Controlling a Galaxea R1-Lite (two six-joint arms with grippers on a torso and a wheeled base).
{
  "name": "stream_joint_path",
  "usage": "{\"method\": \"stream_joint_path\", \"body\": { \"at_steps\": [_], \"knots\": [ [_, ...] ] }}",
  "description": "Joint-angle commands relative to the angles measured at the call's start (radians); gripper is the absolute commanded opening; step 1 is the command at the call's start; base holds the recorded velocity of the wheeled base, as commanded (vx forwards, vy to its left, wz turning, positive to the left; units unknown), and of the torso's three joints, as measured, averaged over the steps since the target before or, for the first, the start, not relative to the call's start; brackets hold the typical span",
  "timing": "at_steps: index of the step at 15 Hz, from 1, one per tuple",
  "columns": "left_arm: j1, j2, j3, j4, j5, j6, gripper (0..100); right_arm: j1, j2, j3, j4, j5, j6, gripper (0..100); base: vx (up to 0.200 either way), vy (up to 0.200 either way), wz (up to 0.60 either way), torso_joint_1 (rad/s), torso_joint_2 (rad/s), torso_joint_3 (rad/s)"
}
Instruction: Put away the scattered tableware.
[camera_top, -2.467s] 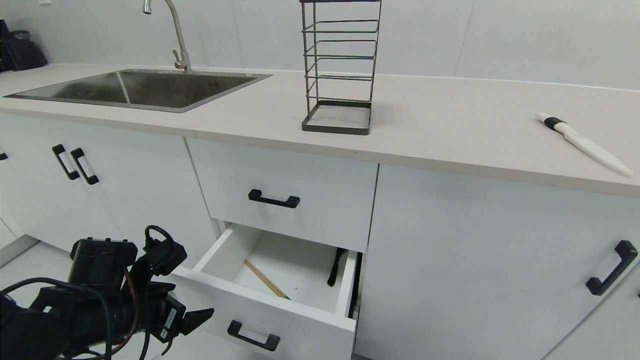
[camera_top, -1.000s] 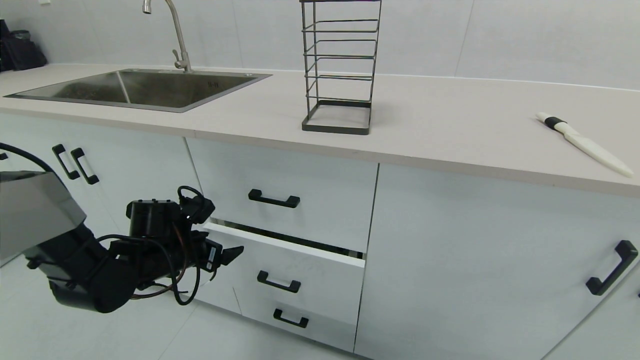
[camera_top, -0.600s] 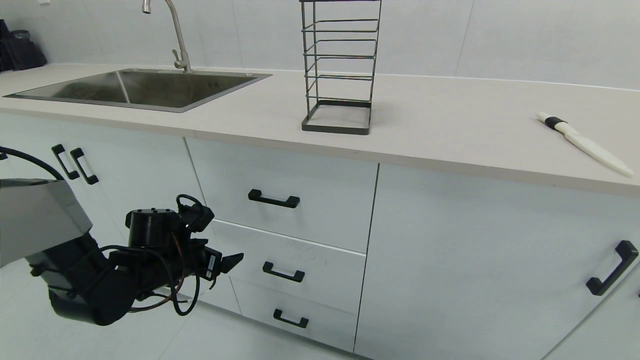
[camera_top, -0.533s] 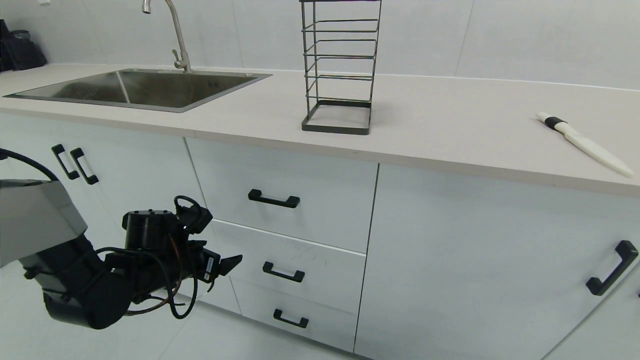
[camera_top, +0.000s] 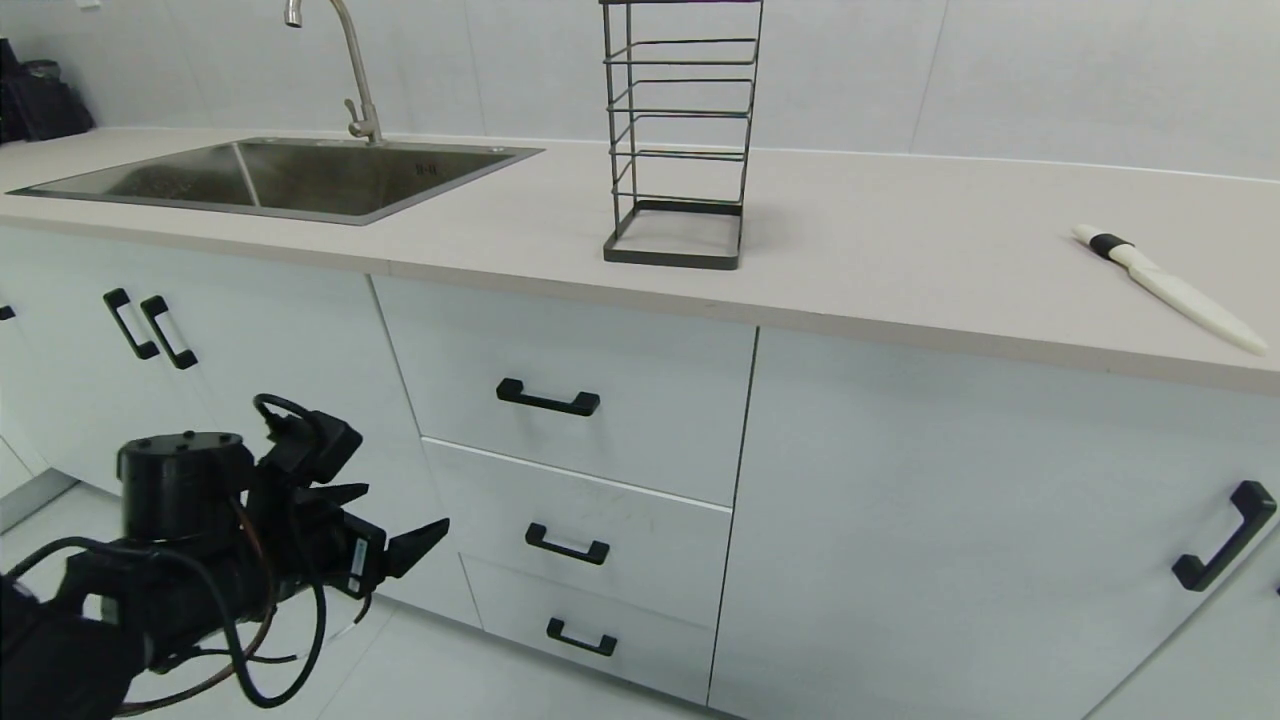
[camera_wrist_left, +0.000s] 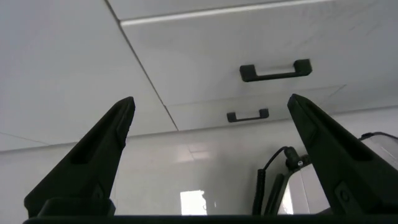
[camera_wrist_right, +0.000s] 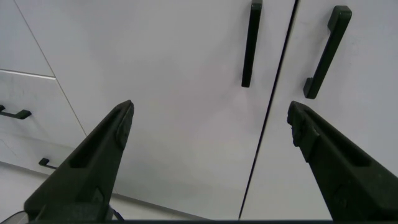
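1. Left claw: spread wide, nothing in it. It sits low by the cupboard front, just left of the drawer stack. Tips point toward the mid drawer, not touching.
2. Left wrist cam: same claw, tips far apart, w/ two black drawer handles ahead of it.
3. Right claw: also spread and empty. It faces a pair of cupboard doors w/ upright black door handles.
4. Knife: white w/ a black band near one end. Lies flat on the counter at the far right, near the front edge, well apart from the left claw.
5. Top drawer, mid drawer & bottom drawer all closed.
6. Wire rack stands upright mid-counter. Sink w/ tap at the left end.
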Motion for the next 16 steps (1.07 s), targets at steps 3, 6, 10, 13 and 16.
{"method": "stream_joint_path", "body": {
  "at_steps": [3,6,10,13,16],
  "knots": [
    [0.018,-0.581,0.250,0.018,-0.001,0.002,100,0.000,0.001,0.000,0.000,0.000,0.000,100,0.000,0.000,0.00,0.000,0.00,0.000],
    [0.083,-0.896,0.283,0.194,0.004,-0.024,100,0.000,0.001,0.000,0.000,0.000,0.000,100,0.000,0.000,0.00,0.000,0.00,0.000],
    [0.118,-1.345,0.261,0.621,0.002,-0.097,100,0.000,0.001,0.000,0.000,0.000,0.000,100,0.000,0.000,0.00,0.000,0.00,0.000],
    [0.121,-1.554,0.281,0.829,0.004,-0.150,100,0.000,0.001,0.000,0.000,0.000,0.000,100,0.000,0.000,0.00,0.000,0.00,0.000],
    [0.152,-1.680,0.267,0.943,0.013,-0.153,100,0.000,0.001,0.000,0.000,0.000,0.000,100,0.000,0.000,0.00,0.000,0.00,0.000]
  ]
}}
